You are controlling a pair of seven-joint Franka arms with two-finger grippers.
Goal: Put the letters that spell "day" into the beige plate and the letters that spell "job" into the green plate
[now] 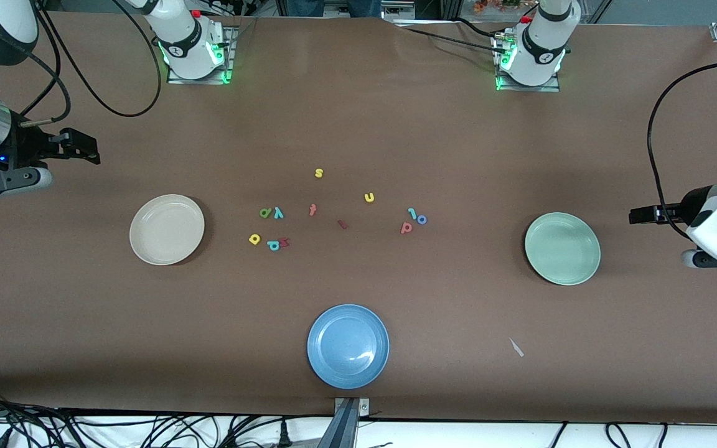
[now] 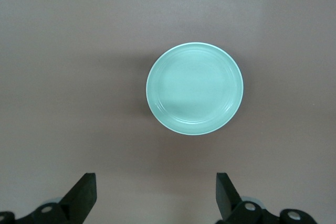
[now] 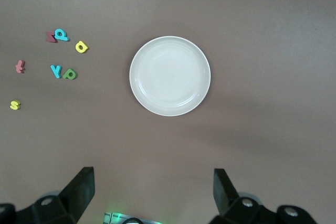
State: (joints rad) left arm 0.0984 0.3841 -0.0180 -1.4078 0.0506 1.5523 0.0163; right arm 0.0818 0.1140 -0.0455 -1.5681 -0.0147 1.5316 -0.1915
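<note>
Table (image 1: 358,124): letters (image 1: 271,213) (unheld) well apart from fingers (image 3: 79,190).

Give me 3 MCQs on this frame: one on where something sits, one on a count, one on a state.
1. Where does the yellow "s" lie among the letters?
A. Nearest the front camera
B. Farthest from the front camera
C. On the blue plate

2. How many plates are on the table?
A. Two
B. Three
C. Four

3. What is in the beige plate and the green plate?
A. One letter in each
B. All of "day" in the beige plate
C. Nothing yet

Answers:
1 B: every other letter sits lower in the front view.
2 B: beige, green and the blue plate.
3 C: both show bare, and the left gripper and right gripper hang open, each above its own end of the table.
</note>
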